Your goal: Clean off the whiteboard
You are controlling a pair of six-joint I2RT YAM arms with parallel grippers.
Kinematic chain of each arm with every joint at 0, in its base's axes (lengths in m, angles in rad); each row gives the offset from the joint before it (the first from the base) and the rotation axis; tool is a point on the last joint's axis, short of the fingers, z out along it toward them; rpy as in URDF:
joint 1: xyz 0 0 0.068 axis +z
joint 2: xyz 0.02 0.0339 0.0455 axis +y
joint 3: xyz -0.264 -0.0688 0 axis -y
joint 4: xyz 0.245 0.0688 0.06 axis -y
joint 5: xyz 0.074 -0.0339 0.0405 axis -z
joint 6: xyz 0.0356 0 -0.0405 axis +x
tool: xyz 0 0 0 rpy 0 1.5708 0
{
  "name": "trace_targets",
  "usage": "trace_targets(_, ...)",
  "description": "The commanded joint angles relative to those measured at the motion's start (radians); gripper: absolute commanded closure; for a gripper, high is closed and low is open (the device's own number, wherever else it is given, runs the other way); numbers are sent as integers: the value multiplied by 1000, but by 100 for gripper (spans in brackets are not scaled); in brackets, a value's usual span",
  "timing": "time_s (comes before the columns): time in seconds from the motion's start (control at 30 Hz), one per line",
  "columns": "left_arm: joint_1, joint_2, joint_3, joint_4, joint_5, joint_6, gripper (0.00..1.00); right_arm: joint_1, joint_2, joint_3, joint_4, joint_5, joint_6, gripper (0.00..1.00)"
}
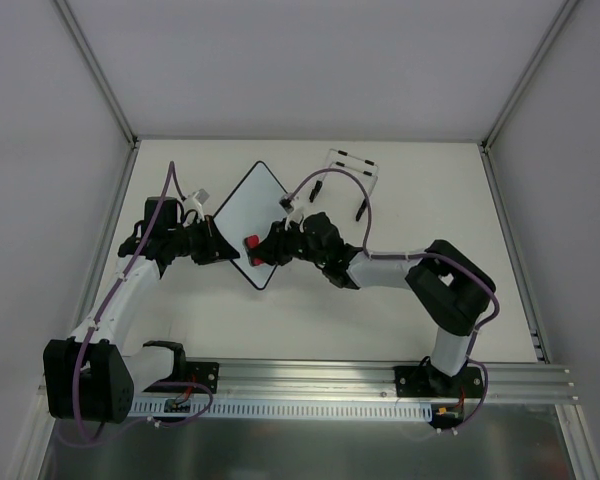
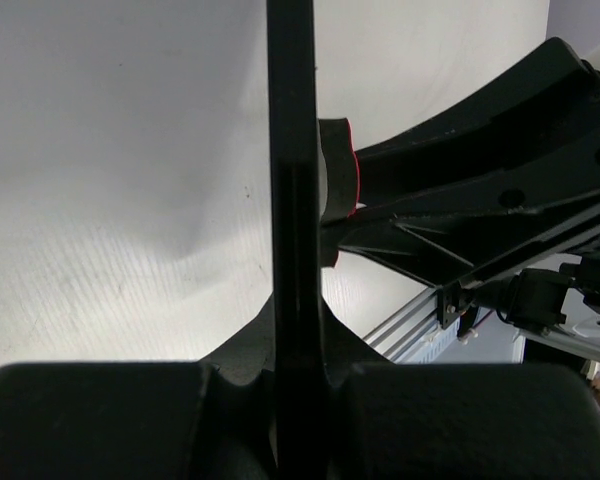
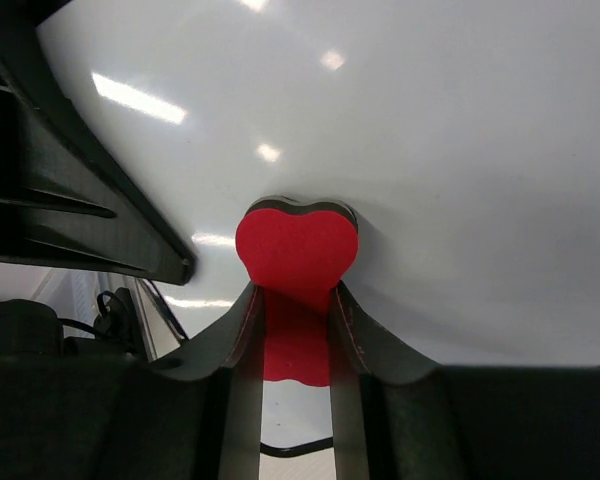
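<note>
The whiteboard (image 1: 250, 215) is plain white with a thin black frame and stands tilted like a diamond at the table's middle. My left gripper (image 1: 223, 250) is shut on its left edge; the left wrist view shows the black frame (image 2: 290, 230) edge-on between the jaws. My right gripper (image 1: 264, 250) is shut on the red bone-shaped eraser (image 1: 251, 243), whose end presses on the board's lower face. In the right wrist view the eraser (image 3: 298, 262) sits between my fingers against the white board (image 3: 430, 180). No marks show on the board.
A thin white stand (image 1: 352, 172) with black parts sits at the back right of the table. The small grey-white camera on my left gripper is just left of the board's top. The metal rail (image 1: 310, 378) runs along the near edge.
</note>
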Motion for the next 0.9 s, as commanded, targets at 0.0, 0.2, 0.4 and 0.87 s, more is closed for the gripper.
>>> trace_targets(0.0, -21, -18, 45, 41, 163, -55, 100, -33, 51, -45, -13, 47, -2, 100)
trace_targets(0.2, -21, -15, 47, 41, 170, -35, 100, -137, 13, -140, -14, 113, -2, 100)
trace_targets(0.4, -21, -26, 45, 41, 163, 21, 100, -217, -118, -235, -163, 202, -55, 100)
trace_targets(0.87, -21, -38, 61, 41, 112, 164, 100, -153, -336, -258, -692, 520, -229, 96)
